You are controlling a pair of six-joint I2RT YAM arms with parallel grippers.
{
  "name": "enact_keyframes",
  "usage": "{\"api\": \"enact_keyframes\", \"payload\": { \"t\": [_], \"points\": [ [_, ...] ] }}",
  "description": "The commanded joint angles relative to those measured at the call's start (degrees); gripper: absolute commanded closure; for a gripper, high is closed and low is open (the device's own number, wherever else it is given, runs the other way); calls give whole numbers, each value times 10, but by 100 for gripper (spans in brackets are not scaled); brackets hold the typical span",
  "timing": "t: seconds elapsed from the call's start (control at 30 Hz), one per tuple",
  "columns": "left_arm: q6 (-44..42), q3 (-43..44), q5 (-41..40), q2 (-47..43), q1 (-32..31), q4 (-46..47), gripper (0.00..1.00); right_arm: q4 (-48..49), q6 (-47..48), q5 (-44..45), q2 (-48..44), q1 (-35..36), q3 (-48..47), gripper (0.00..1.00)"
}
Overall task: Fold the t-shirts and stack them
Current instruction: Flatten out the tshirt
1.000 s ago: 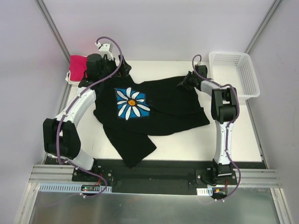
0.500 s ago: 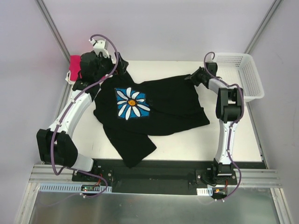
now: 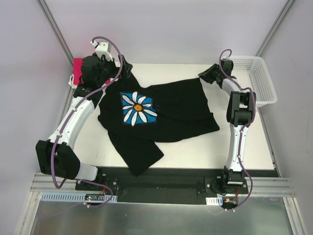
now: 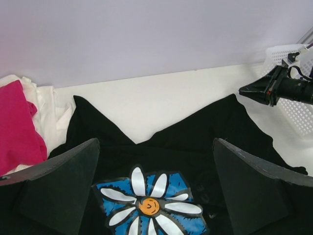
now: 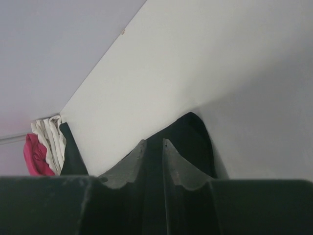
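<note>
Over the far edge of the black shirt [image 3: 171, 110] my left claw [image 4: 155, 147] hangs with its jaws spread as wide as they go, gripping nothing. My right claw [image 5: 154, 144] sits at the shirt's far right corner, near the basket [image 3: 254, 73], jaws only a slit apart. It seems clear of the cloth, though the dark gap is hard to read. The shirt lies spread on the tabletop [image 3: 195, 147]. A pink shirt [image 4: 17, 127] and white shirts [image 4: 51, 105] are bunched at the far left corner, mostly hidden from above by my left arm [image 3: 78, 115].
</note>
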State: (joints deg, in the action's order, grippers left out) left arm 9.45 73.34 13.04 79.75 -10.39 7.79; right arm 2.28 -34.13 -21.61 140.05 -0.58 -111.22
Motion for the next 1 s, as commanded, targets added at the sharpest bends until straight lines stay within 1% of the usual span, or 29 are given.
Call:
{"api": "enact_keyframes", "payload": {
  "t": [0.0,0.03,0.17,0.23,0.27,0.3,0.4,0.43,0.5,0.53,0.6,0.63,0.73,0.77,0.97],
  "points": [
    [14,1,33,-4,2,28,1,7,-9,-20,-41,1,19,77],
    [16,1,37,-1,2,29,1,9,-9,-21,-55,1,24,74],
    [30,-5,47,3,2,42,1,31,-21,-36,-91,5,54,72],
    [30,-7,54,2,2,42,1,42,-25,-48,-109,5,87,71],
    [30,-9,54,1,2,42,1,53,-25,-47,-119,21,101,71],
    [30,-14,53,0,2,44,1,61,-23,-46,-140,29,135,71],
    [29,-21,48,-6,2,49,1,76,-26,-50,-159,68,168,71],
    [29,-25,48,-7,2,56,1,83,-27,-57,-156,93,179,71],
    [37,-34,54,-8,2,63,1,86,-31,-62,-138,120,175,72],
    [41,-35,57,-6,2,66,1,84,-35,-73,-125,144,156,73],
    [45,-34,65,-4,2,65,1,76,-42,-76,-107,166,138,75],
    [45,-34,66,-2,2,65,1,75,-45,-77,-83,183,127,78],
    [46,-34,65,-2,2,66,1,56,-49,-80,-38,205,75,81],
    [46,-35,65,-1,2,65,1,43,-52,-80,-27,207,51,81],
    [43,-30,61,6,2,62,1,52,-85,-87,28,205,16,83]
  ]
}}
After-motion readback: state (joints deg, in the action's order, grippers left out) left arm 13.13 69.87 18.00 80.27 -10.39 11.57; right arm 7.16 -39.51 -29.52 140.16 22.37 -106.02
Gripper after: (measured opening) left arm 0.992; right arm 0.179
